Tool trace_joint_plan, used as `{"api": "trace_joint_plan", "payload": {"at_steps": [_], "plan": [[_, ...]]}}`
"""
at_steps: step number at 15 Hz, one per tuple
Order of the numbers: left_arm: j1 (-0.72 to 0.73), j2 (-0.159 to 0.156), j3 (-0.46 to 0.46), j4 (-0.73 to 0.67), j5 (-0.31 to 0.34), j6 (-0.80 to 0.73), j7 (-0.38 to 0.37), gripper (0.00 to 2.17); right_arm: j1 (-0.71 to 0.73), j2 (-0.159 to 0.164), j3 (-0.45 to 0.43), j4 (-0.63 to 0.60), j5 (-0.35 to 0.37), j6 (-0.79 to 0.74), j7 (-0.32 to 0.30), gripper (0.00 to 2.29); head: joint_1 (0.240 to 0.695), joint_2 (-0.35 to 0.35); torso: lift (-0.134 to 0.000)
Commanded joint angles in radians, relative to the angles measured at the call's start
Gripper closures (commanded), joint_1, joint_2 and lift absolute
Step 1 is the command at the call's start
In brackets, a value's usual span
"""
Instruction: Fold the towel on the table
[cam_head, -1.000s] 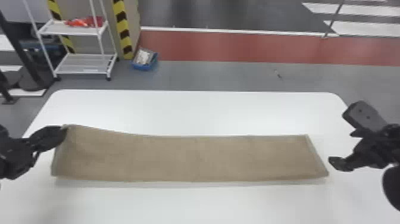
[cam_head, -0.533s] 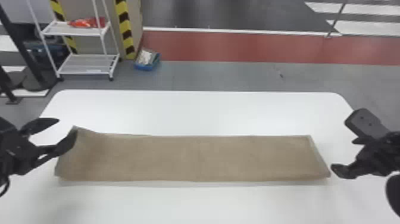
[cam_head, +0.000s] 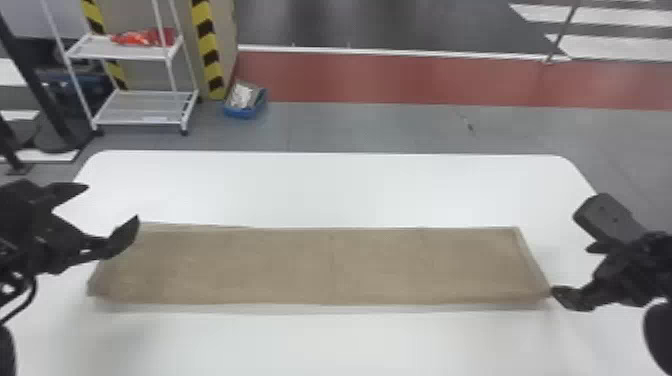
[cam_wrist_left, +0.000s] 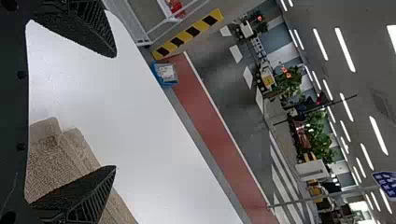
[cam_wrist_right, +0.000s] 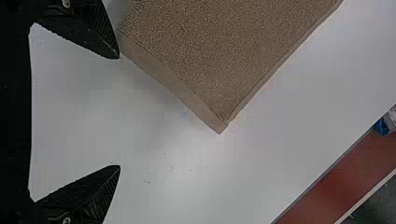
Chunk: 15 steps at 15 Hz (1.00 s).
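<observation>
Has L tool (cam_wrist_left: 116, 112) wide open, w/ nothing gripped, at towel's (cam_head: 320, 265) L end, prob. to stay clear of cloth w/o dragging it. Has R tool (cam_wrist_right: 119, 112) wide open & empty too, w/ one fingertip right by near R corner, prob. to set up a pinch there. Has towel laid in a long, low strip across surface (cam_head: 320, 185), likely to suit an end-to-end fold next.

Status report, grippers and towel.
Towel in long strip on table. Left gripper open at its left end, right gripper open at right end. One left finger partly hides towel.
</observation>
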Motion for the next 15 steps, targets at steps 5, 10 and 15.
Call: {"api": "trace_joint_plan", "payload": {"at_steps": [5, 10, 15], "plan": [[0.031, -0.007, 0.031, -0.107, 0.049, 0.147, -0.058, 0.03, -0.041, 0.005, -0.071, -0.005, -0.103, 0.068, -0.011, 0.05, 0.695, -0.065, -0.124], [0.057, -0.007, 0.037, -0.146, 0.051, 0.157, -0.06, 0.04, -0.119, 0.006, -0.153, -0.005, -0.253, 0.328, 0.003, 0.05, 0.695, -0.077, -0.124], [0.074, -0.01, 0.047, -0.165, 0.051, 0.157, -0.067, 0.04, -0.149, 0.002, -0.202, 0.009, -0.329, 0.439, 0.005, 0.05, 0.695, -0.087, -0.124]]}}
